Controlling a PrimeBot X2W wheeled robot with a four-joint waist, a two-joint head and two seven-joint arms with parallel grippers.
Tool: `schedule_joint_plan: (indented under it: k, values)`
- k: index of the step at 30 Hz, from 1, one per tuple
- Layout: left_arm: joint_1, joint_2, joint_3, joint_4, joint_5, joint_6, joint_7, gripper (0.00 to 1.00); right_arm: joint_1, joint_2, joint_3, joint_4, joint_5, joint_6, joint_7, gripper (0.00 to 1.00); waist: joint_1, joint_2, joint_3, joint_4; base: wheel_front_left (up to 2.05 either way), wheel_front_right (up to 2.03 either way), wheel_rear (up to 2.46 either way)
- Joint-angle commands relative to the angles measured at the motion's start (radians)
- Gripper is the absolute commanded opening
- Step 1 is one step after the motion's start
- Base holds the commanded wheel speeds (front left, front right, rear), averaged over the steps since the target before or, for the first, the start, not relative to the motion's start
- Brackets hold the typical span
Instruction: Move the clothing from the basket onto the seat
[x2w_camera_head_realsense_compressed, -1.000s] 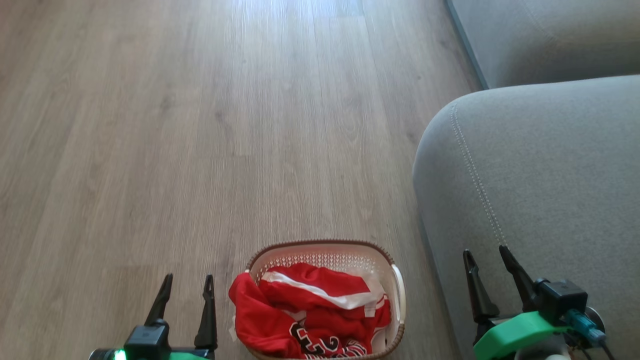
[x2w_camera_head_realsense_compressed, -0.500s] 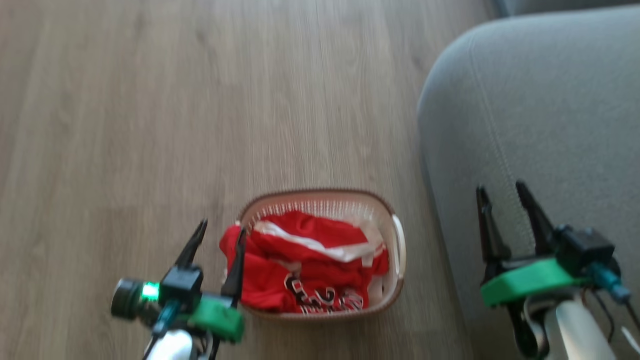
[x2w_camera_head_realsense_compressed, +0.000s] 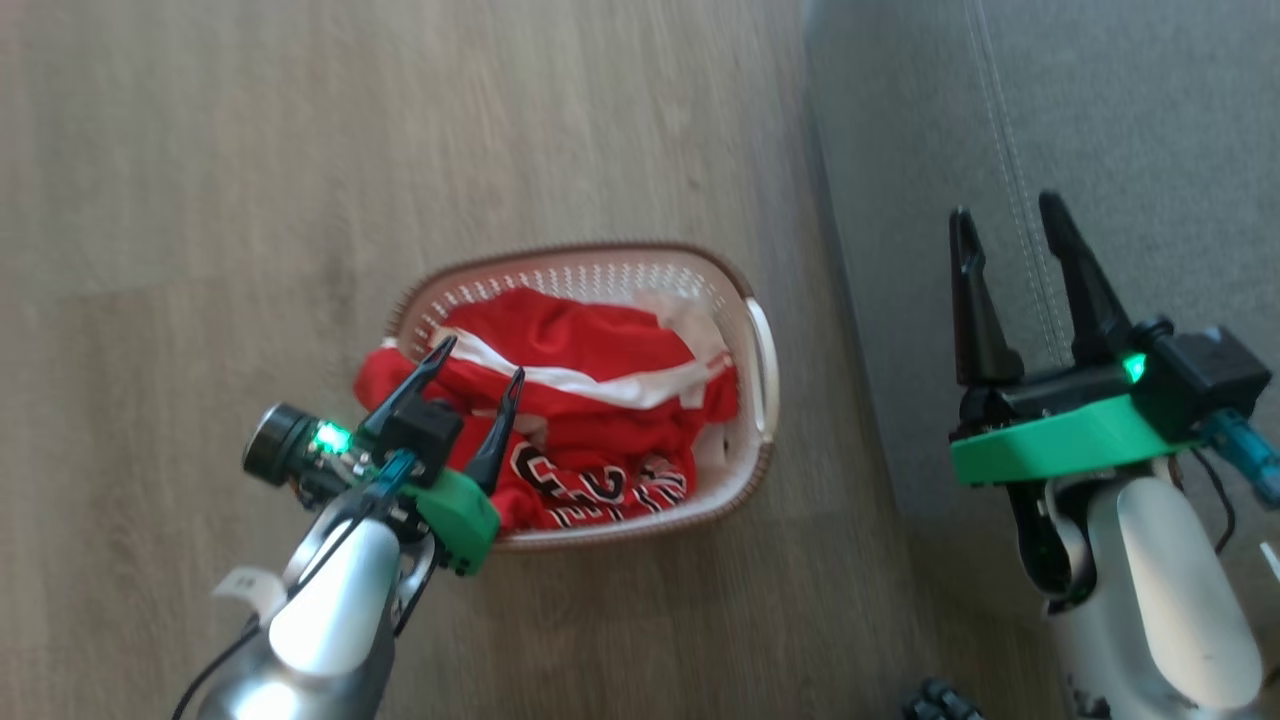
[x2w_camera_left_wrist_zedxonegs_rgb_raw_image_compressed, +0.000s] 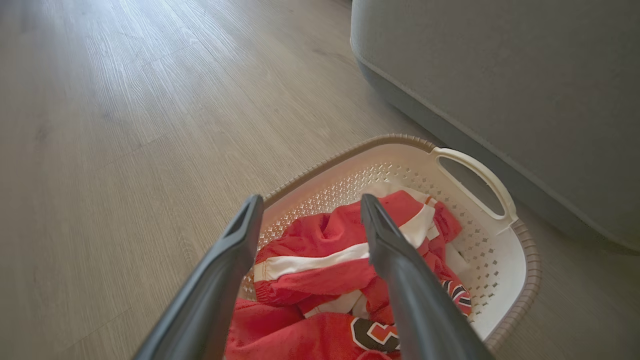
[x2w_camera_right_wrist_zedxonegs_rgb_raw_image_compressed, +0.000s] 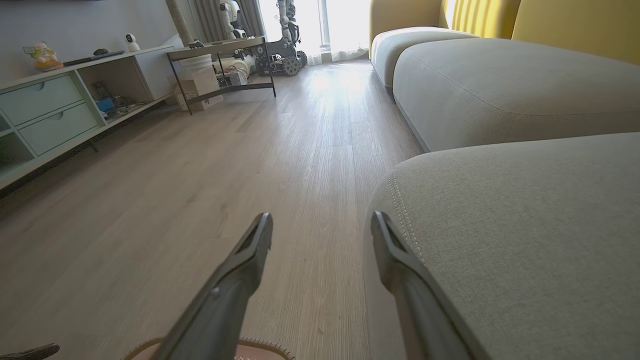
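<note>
The clothing is a red heap with a white stripe and black numerals, lying in the white perforated basket with a brown rim, on the floor beside the grey seat. My left gripper hangs open above the heap's left side, nothing between its fingers. In the left wrist view the left gripper frames the clothing inside the basket. My right gripper stands open over the seat's edge, empty. The right wrist view shows the right gripper beside the seat.
Wood floor spreads left of and beyond the basket. The right wrist view shows a low cabinet along the left wall, a dark-framed table, a wheeled machine by the window and yellow back cushions.
The head camera has tilted down, so basket and seat sit higher in view. My left gripper has come over the basket's left side above the clothing. Both grippers stay open.
</note>
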Motion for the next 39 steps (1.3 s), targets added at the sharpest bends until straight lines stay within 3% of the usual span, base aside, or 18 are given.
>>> schedule_joint_plan:
  k: [1,16,39]
  values:
    - [-0.017,0.024,0.012,-0.004,0.011,0.001,0.001,1.00,-0.012,0.001,0.028,-0.042,0.007,0.008,-0.009,1.00,0.0000,0.0000,0.058,-0.043,0.00,0.00,0.00]
    - [-0.244,0.045,-0.117,0.291,0.103,-0.040,0.064,1.00,-0.080,0.001,0.082,-0.119,0.045,0.008,-0.009,1.00,0.0000,0.0000,0.229,-0.132,0.00,0.00,0.00]
    - [-0.357,0.045,-0.158,0.485,0.103,0.028,0.184,1.00,-0.101,0.001,0.141,-0.132,0.084,0.008,-0.009,1.00,0.0000,0.0000,0.308,-0.192,0.00,0.00,0.00]
